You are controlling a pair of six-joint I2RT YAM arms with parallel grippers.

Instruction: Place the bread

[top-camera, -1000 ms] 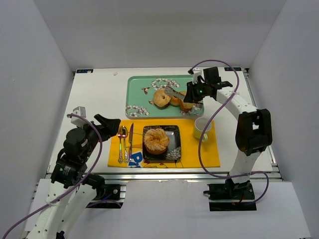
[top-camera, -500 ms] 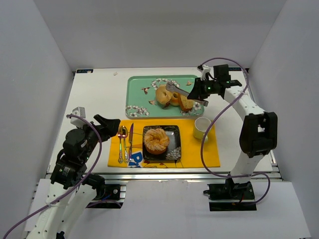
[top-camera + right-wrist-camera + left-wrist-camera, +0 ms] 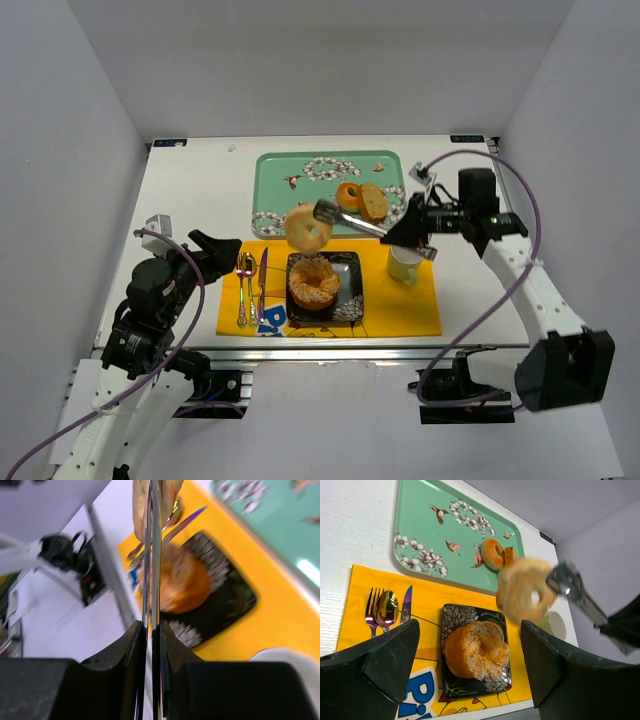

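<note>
**While Tongs (image 3: 350, 218) Hold the Bread Ring (image 3: 307, 228): Station Status**

Where the right gripper (image 3: 408, 230) appears right of centre in the top view, its jaws are clamped tight on the handle end of the tongs. The right wrist view shows both tong arms pressed almost together between the fingers (image 3: 132, 650). At the far tips, the tongs pinch the bread ring by its rim. The ring hangs tilted in the air, near the centre of the top frame. It overlaps the lower edge of the green tray (image 3: 275, 185) and the upper left corner of the black plate (image 3: 352, 290).

1. Plate contents: one sugared bun (image 3: 313, 282), sitting on the yellow placemat (image 3: 400, 310).
2. Tray contents: a smaller ring (image 3: 348, 195) and a bread slice (image 3: 374, 202), touching each other.
3. Cup (image 3: 405, 265): just below the right gripper in the frame.
4. Cutlery (image 3: 250, 285): on the placemat's left edge.

The left gripper (image 3: 222, 252) sits at the left of the frame, jaws spread wide and holding nothing.
</note>
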